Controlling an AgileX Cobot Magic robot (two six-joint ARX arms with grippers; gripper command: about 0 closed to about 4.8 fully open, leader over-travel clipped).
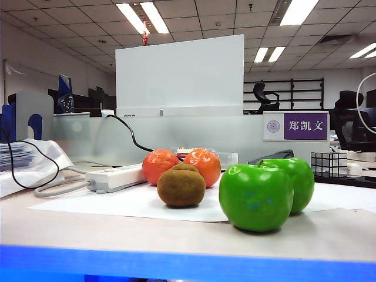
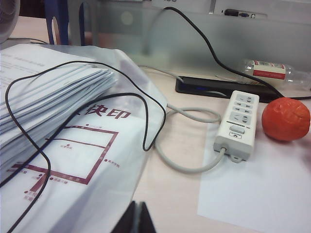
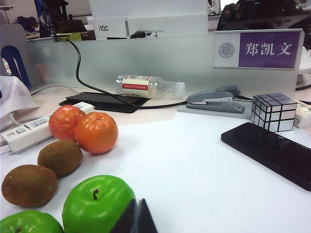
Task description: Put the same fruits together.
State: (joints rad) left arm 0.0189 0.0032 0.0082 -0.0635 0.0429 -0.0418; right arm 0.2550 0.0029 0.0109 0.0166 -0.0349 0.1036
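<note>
Two green apples [image 1: 255, 197] [image 1: 295, 178] stand side by side at the front right of the white sheet. Behind them to the left sit two tangerines [image 1: 160, 165] [image 1: 203, 166], with a brown kiwi [image 1: 181, 185] in front of them. In the right wrist view both kiwis [image 3: 60, 157] [image 3: 29, 184] lie next to the tangerines [image 3: 96, 132] [image 3: 64, 121]. My right gripper [image 3: 138, 201] is shut and empty, held above and back from the apples. My left gripper [image 2: 137, 204] is shut and empty, low over the desk by the bagged papers, far from one tangerine [image 2: 285, 119]. Neither gripper shows in the exterior view.
A white power strip [image 2: 238, 124] with its cable lies left of the fruits. A bagged stack of papers [image 2: 48, 97] with a black wire over it fills the left. A mirrored cube [image 3: 273, 111], black phone [image 3: 272, 153], stapler [image 3: 216, 99] and lying bottle [image 3: 150, 85] sit at the right and back.
</note>
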